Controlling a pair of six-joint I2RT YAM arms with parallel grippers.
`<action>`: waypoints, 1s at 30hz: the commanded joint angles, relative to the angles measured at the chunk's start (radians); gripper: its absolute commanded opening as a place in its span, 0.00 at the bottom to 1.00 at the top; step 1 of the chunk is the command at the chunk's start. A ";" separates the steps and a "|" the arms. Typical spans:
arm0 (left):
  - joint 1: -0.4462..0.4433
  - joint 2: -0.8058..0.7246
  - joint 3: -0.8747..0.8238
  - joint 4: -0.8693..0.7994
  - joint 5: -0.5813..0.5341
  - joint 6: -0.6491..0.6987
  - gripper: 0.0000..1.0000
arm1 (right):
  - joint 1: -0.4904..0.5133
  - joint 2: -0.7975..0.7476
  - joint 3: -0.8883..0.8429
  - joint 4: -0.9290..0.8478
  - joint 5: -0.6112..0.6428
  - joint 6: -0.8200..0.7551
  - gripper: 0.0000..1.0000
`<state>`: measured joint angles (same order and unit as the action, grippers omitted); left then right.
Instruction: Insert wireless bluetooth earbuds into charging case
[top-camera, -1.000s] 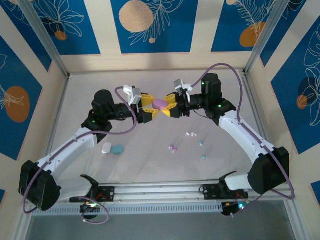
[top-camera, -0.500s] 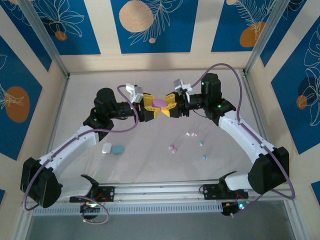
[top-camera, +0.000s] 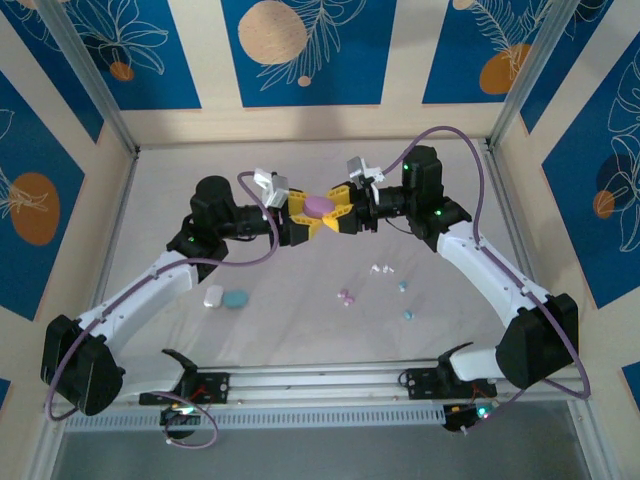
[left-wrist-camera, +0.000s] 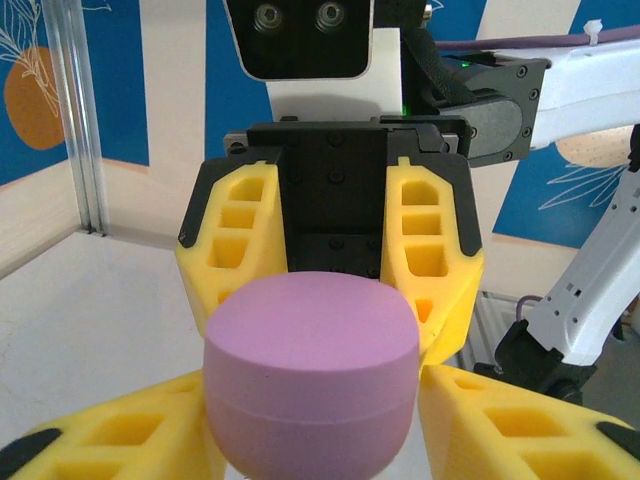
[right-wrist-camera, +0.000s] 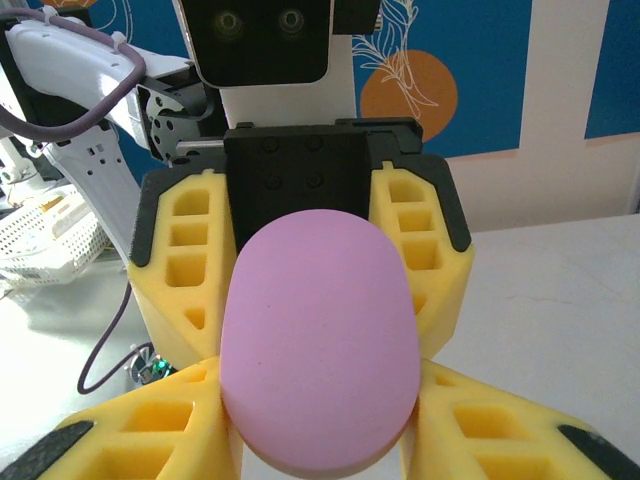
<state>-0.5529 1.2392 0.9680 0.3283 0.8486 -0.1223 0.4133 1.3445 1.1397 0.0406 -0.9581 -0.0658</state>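
Two-arm grip above the bench (top-camera: 300, 335). Within 1 second the left gripper (top-camera: 306, 214) narrowed onto the lilac charging case (top-camera: 320, 206), also clamped by the right gripper (top-camera: 336, 213). The earbuds (top-camera: 346, 297) lay loose below; opening the case probably came next.

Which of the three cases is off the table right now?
The pink case, gripped in mid-air between the left gripper and right gripper; the white case and teal case lie side by side on the table.
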 joint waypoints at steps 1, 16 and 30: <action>-0.012 -0.006 0.034 0.017 0.025 0.008 0.48 | 0.007 -0.018 0.018 -0.004 -0.002 -0.004 0.38; -0.013 -0.027 0.011 0.044 0.007 0.013 0.55 | -0.003 -0.028 0.008 -0.045 -0.001 -0.042 0.38; -0.012 -0.017 0.029 -0.003 0.016 0.029 0.45 | -0.009 -0.042 -0.006 -0.002 -0.009 -0.003 0.38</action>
<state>-0.5545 1.2224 0.9703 0.3290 0.8330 -0.1020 0.4076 1.3296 1.1385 0.0143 -0.9581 -0.0845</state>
